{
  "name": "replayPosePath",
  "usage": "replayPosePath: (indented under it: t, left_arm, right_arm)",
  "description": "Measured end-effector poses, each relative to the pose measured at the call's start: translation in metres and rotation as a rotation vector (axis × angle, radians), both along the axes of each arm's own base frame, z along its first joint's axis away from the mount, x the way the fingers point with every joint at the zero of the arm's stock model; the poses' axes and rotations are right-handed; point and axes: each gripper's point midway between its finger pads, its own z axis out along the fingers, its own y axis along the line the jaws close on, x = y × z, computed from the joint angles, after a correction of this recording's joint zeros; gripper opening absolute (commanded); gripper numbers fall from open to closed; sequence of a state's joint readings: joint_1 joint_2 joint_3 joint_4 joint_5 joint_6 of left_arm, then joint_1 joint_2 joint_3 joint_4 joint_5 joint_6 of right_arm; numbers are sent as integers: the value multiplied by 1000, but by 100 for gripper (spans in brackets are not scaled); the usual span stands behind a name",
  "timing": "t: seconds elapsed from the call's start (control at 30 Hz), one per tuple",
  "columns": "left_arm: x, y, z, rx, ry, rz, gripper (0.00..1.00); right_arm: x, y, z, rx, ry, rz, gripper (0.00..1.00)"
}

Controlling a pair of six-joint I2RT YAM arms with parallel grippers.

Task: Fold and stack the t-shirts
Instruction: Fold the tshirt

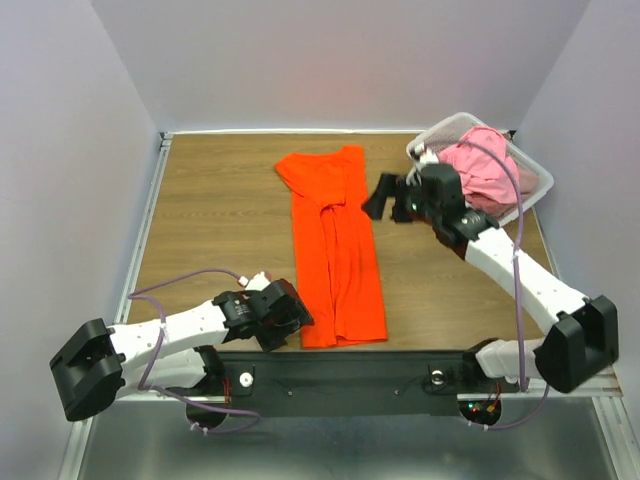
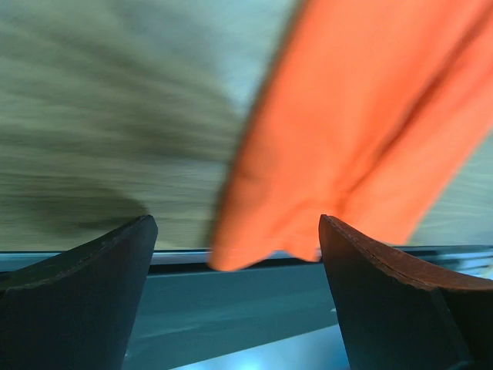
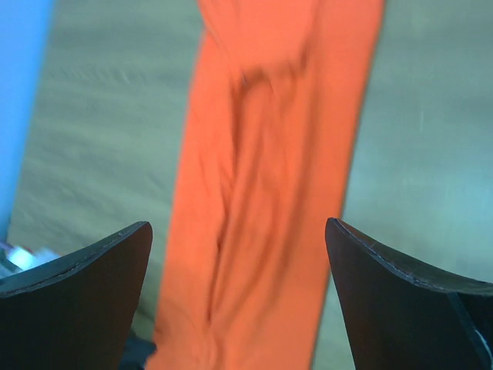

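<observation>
One long, softly creased orange t-shirt [image 1: 335, 250] on woodgrain table [image 1: 220, 200]; left gripper [image 1: 298, 320] and right gripper [image 1: 378, 197] both wide (empty).

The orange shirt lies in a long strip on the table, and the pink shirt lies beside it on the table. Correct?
No: the pink shirt sits in the white basket, as the top view shows. The orange shirt does lie in a long strip on the table.

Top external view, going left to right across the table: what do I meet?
left gripper → orange t-shirt → right gripper → pink t-shirt, lying in the white basket at the far right.
</observation>
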State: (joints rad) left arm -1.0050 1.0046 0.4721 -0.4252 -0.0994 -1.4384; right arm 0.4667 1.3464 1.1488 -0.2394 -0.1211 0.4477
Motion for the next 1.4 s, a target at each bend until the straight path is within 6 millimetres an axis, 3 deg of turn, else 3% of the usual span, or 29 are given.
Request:
replayPosePath:
  t: [0.03, 0.1, 0.17, 0.23, 0.27, 0.33, 0.43, 0.47, 0.5, 0.6, 0.77, 1.03, 1.17, 1.3, 1.4]
  left_arm:
    - [-6, 2, -6, 10, 21, -18, 98]
    - [-8, -3, -6, -14, 22, -46, 98]
    - [-10, -8, -6, -27, 30, -72, 96]
    - [-12, -12, -9, -27, 43, -95, 87]
    - [-12, -14, -9, -27, 47, -102, 85]
    - [-14, -18, -12, -26, 69, -121, 67]
    - [-16, -23, -15, -30, 87, -145, 44]
    - [-18, -23, -17, -27, 92, -154, 29]
    - [-20, -22, -20, -25, 100, -158, 26]
    - [-24, -19, -25, -24, 111, -161, 0]
    - [-26, -19, -25, -52, 104, -153, 0]
    - [-27, -22, -24, -71, 106, -159, 0]
    - [-27, -22, -24, -73, 108, -161, 0]
    - [-27, -22, -24, -75, 109, -162, 0]
    - [-28, -23, -24, -77, 113, -165, 0]
  right_arm:
    - [-12, -5, -15, 2, 40, -9, 100]
    - [-54, -19, -73, -9, 182, -20, 100]
    - [-87, -29, -115, -28, 303, -17, 100]
    - [-119, -37, -142, -24, 396, -8, 100]
    - [-133, -40, -148, -12, 424, -1, 100]
    - [-152, -39, -144, 44, 427, 30, 100]
    - [-167, -33, -133, 115, 415, 85, 100]
    - [-172, -31, -133, 130, 427, 104, 100]
    - [-175, -30, -135, 135, 440, 114, 100]
    - [-186, -28, -150, 140, 516, 129, 100]
    - [-211, -32, -179, 139, 652, 133, 99]
    - [-241, -25, -190, 148, 754, 194, 91]
    - [-248, -23, -197, 132, 793, 203, 78]
    - [-252, -22, -205, 117, 828, 203, 60]
    - [-252, -22, -209, 107, 837, 195, 52]
